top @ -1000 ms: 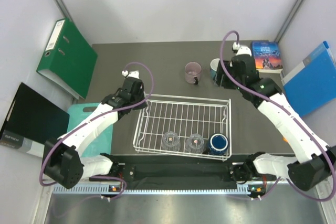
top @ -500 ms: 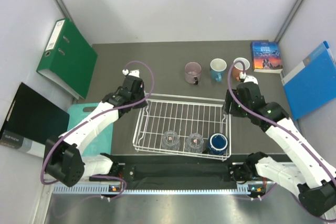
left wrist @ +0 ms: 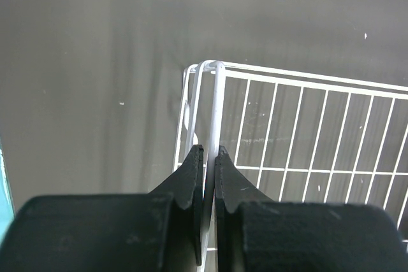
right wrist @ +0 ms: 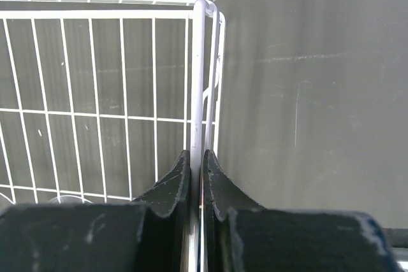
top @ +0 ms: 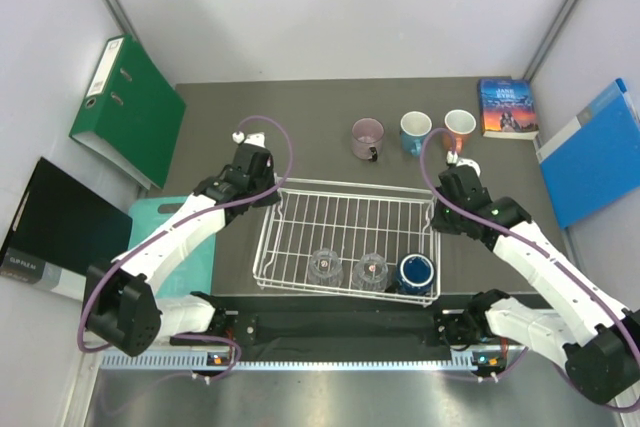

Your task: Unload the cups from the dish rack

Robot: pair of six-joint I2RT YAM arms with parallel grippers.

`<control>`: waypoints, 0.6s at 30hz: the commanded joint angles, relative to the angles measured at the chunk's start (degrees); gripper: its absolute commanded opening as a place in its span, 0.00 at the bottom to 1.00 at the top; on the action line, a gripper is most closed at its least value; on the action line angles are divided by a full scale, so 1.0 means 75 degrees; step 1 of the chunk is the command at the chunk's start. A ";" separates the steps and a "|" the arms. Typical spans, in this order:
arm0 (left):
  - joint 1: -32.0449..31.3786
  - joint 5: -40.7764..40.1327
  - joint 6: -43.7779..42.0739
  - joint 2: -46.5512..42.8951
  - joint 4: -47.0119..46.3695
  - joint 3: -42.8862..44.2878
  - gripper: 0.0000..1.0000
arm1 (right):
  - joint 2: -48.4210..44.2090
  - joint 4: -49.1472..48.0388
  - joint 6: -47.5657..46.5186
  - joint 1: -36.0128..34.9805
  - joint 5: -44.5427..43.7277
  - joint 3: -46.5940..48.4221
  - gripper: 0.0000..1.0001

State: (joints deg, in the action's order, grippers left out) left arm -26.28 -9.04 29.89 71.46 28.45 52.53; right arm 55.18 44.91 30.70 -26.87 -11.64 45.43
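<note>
While clenched on thin white wire, the left gripper [left wrist: 205, 152] pinches the rack [left wrist: 218, 103] at its left rim, just short of the far-left corner, with the black fingers nearly meeting around the rod. The right gripper [right wrist: 196, 155] is clamped the same way on the right rim, near the far-right corner. Each white arm slants inward from its base at the desk's near edge, the left from the near-left corner and the right from the near-right, and a purple cable loops over each wrist. The rack is a low rectangular wire grid lying flat at the middle of the matte dark-grey desk [top: 300, 127]. Along its near side sit a clear tumbler [top: 324, 267], a second tumbler [top: 372, 270] and a glossy navy mug [top: 416, 271]. Toward the far edge, outside the rack, a pink mug [top: 367, 137], a blue mug [top: 415, 132] and an orange mug [top: 459, 127] stand in a row. A book [top: 507, 107] lies at the far-right corner.
</note>
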 commanded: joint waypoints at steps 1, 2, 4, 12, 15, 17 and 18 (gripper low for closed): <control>0.0458 -0.1455 0.1148 -0.0117 0.0215 -0.0161 0.00 | 0.0038 -0.0784 0.0161 -0.0015 0.0123 0.0200 0.00; 0.0458 -0.1444 0.1136 -0.0153 0.0227 -0.0149 0.00 | 0.0026 -0.0796 0.0149 -0.0015 0.0064 0.0270 0.00; 0.0458 -0.1467 0.1136 -0.0316 0.0227 -0.0137 0.00 | 0.0095 -0.0831 0.0079 -0.0026 -0.0088 0.0493 0.00; 0.0458 -0.1584 0.1077 -0.0481 0.0356 0.0062 0.00 | 0.0787 -0.0959 -0.0237 -0.0014 -0.0147 0.1501 0.00; 0.0458 -0.1572 0.1030 -0.0435 0.0332 0.0039 0.00 | 0.1021 -0.1042 -0.0249 -0.0015 -0.0136 0.1630 0.00; 0.0458 -0.1561 0.1019 -0.0353 0.0332 0.0027 0.00 | 0.1174 -0.1089 -0.0261 -0.0015 -0.0101 0.1630 0.00; 0.0458 -0.1549 0.1007 -0.0318 0.0297 0.0015 0.00 | 0.1221 -0.1135 -0.0249 -0.0015 -0.0089 0.1584 0.00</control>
State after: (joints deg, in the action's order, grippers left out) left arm -25.34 -11.44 31.40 69.47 30.96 51.94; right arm 64.82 42.85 26.70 -26.89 -12.93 52.21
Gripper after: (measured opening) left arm 0.059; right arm 0.040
